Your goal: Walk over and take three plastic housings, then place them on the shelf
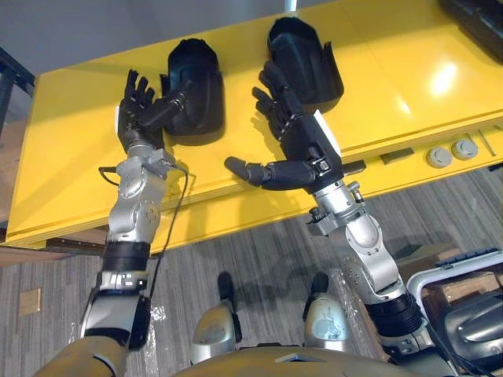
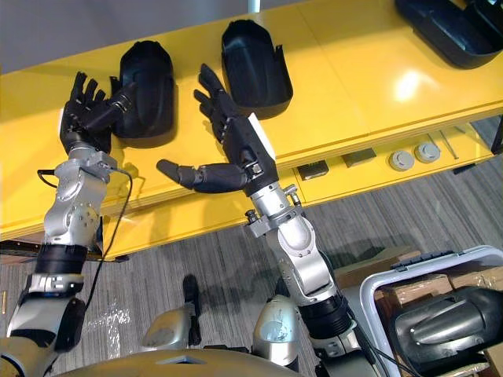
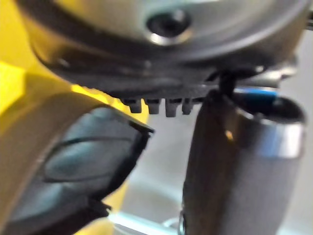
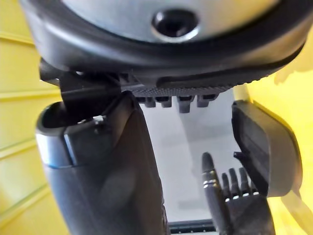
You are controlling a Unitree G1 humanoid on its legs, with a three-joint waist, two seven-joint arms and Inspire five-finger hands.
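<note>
two black plastic housings with round tops lie side by side on a flat yellow shelf (image 1: pixel 78 188), near its back edge. the left housing (image 1: pixel 196 86) sits closer to the shelf's left end and the right housing (image 1: pixel 305 59) sits by the middle. a third black housing (image 2: pixel 456 27) lies at the far right back corner. the left hand (image 1: pixel 135 118) hangs just beside the left housing. its fingers (image 1: pixel 134 86) are loose and spread, and its thumb reaches onto the housing's side. the right hand (image 1: pixel 302 141) is just in front of the right housing. its fingers (image 1: pixel 271 82) are straight and wide apart, holding nothing. a grey box (image 2: pixel 368 310) stands on the floor.
</note>
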